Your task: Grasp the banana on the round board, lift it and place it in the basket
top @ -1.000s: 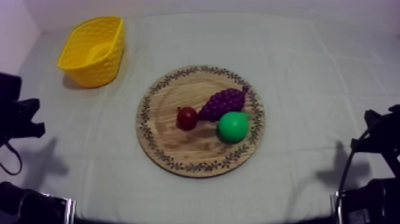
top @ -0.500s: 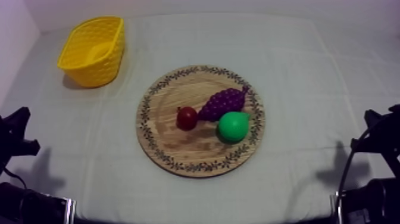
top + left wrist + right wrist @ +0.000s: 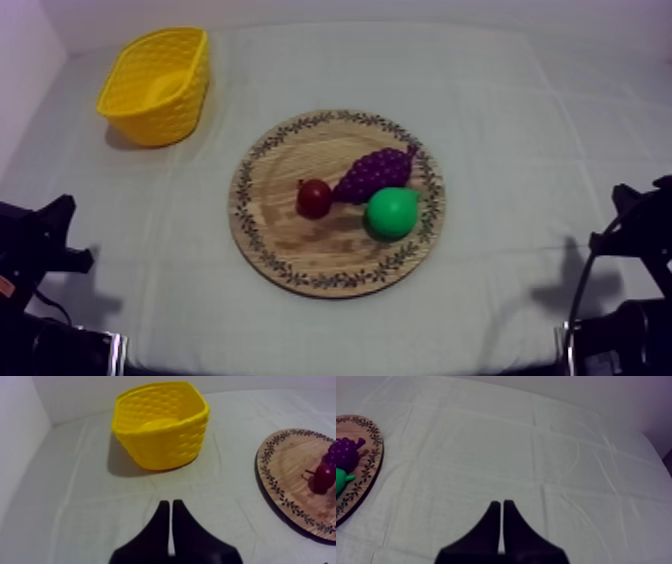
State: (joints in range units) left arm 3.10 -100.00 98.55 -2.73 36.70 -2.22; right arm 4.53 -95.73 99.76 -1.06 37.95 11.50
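Observation:
The yellow basket [image 3: 160,122] stands at the far left of the table, and a smooth curved yellow shape that looks like the banana [image 3: 166,88] lies inside it. In the left wrist view the basket [image 3: 165,448] is ahead of my left gripper [image 3: 167,504], whose fingers lie together, shut on nothing. That gripper [image 3: 55,240] is raised above the table at the left edge, well clear of the basket. The round wooden board [image 3: 285,245] holds no banana. My right gripper [image 3: 501,504] is shut on nothing, over bare cloth to the right of the board [image 3: 367,461].
On the board lie a bunch of grapes [image 3: 375,172], a small red fruit [image 3: 314,198] and a green pear [image 3: 391,212]. The right arm [image 3: 635,235] rests at the table's right edge.
My left arm has drawn back toward the near left edge of the table, away from the basket. The right arm and the fruit have not moved.

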